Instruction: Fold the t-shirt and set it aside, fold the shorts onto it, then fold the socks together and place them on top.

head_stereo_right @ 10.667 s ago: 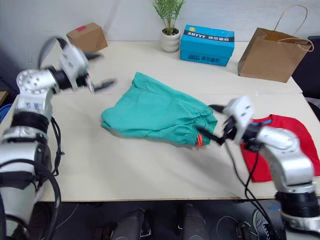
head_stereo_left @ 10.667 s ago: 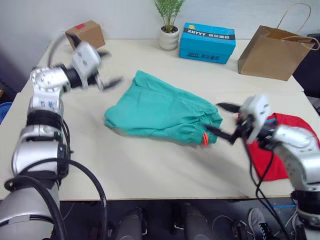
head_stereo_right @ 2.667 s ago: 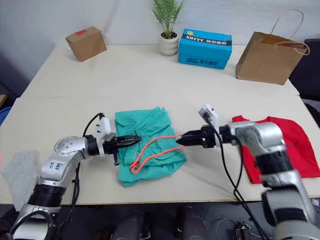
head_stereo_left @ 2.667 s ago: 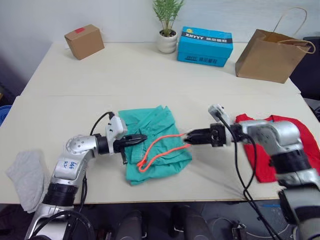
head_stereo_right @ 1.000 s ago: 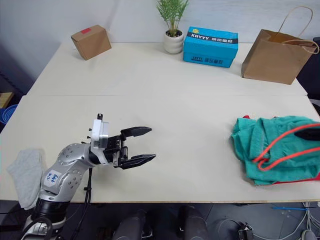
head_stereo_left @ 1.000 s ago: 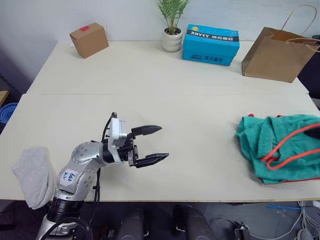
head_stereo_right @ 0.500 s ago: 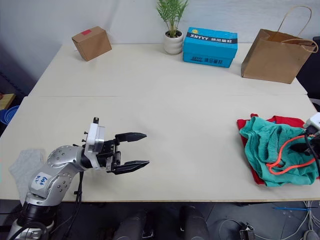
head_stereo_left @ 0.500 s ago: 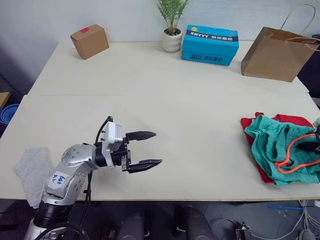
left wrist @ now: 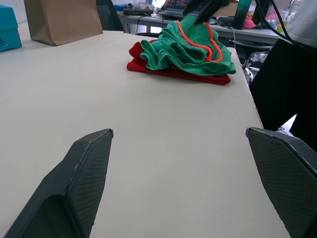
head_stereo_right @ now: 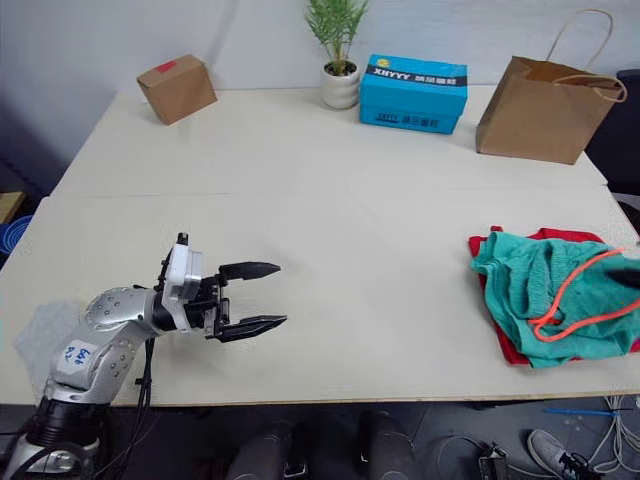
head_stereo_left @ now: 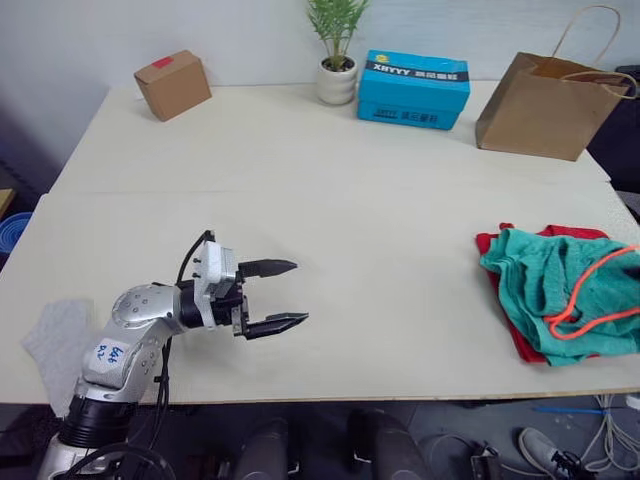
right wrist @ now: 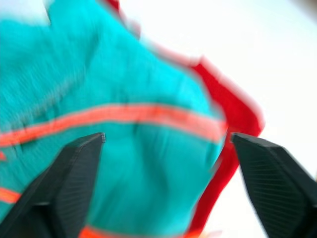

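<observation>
In the left eye view the left claw (head_stereo_left: 278, 297) hangs released over the bare near-left part of the surface (head_stereo_left: 350, 200), its two fingers spread and pointing right. The shorts (head_stereo_left: 560, 290) lie bunched on top of the t-shirt (head_stereo_left: 520, 340) at the near right edge, well apart from that claw, with the orange cord (head_stereo_left: 590, 290) looped across the teal cloth. A grey sock (head_stereo_left: 55, 335) lies at the near left edge, just beside the left arm and behind the claw. Along the far side stand a cardboard box (head_stereo_left: 172, 84), a plant (head_stereo_left: 336, 50), a blue box (head_stereo_left: 414, 88) and a paper bag (head_stereo_left: 545, 105). In the left wrist view the fingers (left wrist: 84, 178) stand wide apart over bare surface, and the shorts (left wrist: 190, 49) on the t-shirt (left wrist: 163, 69) lie far ahead. In the right wrist view the right claw (right wrist: 166, 144) is released, fingers spread, close over the shorts (right wrist: 124, 148), with the t-shirt (right wrist: 233, 109) showing under their edge.
</observation>
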Available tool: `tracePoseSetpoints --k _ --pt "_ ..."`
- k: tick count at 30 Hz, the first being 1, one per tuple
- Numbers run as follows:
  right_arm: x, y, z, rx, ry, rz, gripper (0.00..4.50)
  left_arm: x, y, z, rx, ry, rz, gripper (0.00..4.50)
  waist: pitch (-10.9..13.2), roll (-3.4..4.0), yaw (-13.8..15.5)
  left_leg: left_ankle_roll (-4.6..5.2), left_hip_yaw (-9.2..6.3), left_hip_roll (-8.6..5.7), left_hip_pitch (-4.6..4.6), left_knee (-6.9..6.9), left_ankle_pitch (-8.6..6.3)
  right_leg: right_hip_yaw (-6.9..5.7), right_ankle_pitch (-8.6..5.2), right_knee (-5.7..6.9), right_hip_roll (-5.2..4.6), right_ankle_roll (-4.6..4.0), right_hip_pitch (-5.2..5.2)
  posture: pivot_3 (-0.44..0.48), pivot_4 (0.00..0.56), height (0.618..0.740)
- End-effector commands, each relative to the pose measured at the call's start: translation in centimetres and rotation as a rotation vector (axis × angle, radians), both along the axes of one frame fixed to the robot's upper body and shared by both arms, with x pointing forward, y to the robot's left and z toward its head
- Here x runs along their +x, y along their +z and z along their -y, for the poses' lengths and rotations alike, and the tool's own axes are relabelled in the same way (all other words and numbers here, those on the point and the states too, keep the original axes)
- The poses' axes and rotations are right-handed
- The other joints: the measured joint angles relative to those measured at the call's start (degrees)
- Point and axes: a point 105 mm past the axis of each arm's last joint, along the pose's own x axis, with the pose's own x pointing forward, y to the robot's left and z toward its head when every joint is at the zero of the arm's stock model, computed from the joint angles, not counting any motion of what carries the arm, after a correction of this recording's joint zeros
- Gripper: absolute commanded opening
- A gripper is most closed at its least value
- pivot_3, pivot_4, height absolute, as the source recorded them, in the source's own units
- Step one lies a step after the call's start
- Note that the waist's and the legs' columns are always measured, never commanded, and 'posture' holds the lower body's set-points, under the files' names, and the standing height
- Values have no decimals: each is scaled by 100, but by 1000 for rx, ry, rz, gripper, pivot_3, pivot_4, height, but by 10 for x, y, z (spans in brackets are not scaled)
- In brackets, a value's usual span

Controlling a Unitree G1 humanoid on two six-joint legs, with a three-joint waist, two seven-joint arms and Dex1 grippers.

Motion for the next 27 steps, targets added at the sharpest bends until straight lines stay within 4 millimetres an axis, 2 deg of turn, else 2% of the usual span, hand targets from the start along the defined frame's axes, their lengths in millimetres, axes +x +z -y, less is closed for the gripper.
tracePoseSetpoints --k 1,5,7,9,12,15,17,19,22,25,27 --pt "-4 34 -15 -91 108 108 4464 10 8 -17 2 71 56 4500 0 0 6 -2 -3 0 1 -1 1 -2 0 0 0 0 0 0 150 740" --pt "11 40 -56 -110 275 194 4464 16 7 -30 33 116 89 4500 0 -1 -3 -3 0 2 3 -2 1 0 0 0 1 0 1 0 150 740" --pt "13 34 -97 -27 467 231 4464 19 9 -38 41 169 113 4500 0 -3 14 -3 -2 1 3 -1 1 -1 0 0 0 0 3 0 150 740" --pt "15 20 -134 53 608 262 4464 20 10 -47 46 220 121 4500 -1 -8 28 -4 -7 6 4 -1 0 -4 0 0 1 0 5 0 150 740" --pt "18 -11 -184 162 729 292 4464 10 10 -60 64 267 107 4500 -1 -10 55 -4 -10 6 4 -5 0 -5 0 0 1 -1 5 0 150 740" --pt "-2 -42 -231 294 906 214 4464 -3 8 -72 143 338 159 4500 0 -7 80 0 -11 2 -3 -7 -2 -5 0 -2 -3 0 1 0 150 740" --pt "-13 -62 -252 290 994 218 4464 -12 9 -81 155 417 177 4500 0 -7 119 9 -16 -3 -7 -4 -6 -8 0 -7 -10 0 2 0 150 740" --pt "-13 -73 -269 336 993 282 4464 -26 6 -92 169 486 152 4500 -9 -25 84 16 -16 -3 -6 -2 -12 -7 4 -14 -11 6 6 0 150 740" --pt "-18 -88 -283 339 1003 344 4464 -39 -2 -103 226 564 181 4500 -9 -25 70 20 -16 -5 -1 -2 -22 -5 6 -16 -15 10 14 0 150 740" --pt "-35 -107 -299 383 1062 352 4464 -59 -7 -122 162 736 155 4500 -9 -27 68 19 -16 -6 1 -2 -28 -5 6 -16 -16 10 14 0 150 740" --pt "-40 -110 -305 407 1072 373 4464 -72 -9 -132 160 814 152 4500 -9 -34 56 19 -16 -2 3 -3 -37 -5 6 -19 -15 10 16 0 150 740"
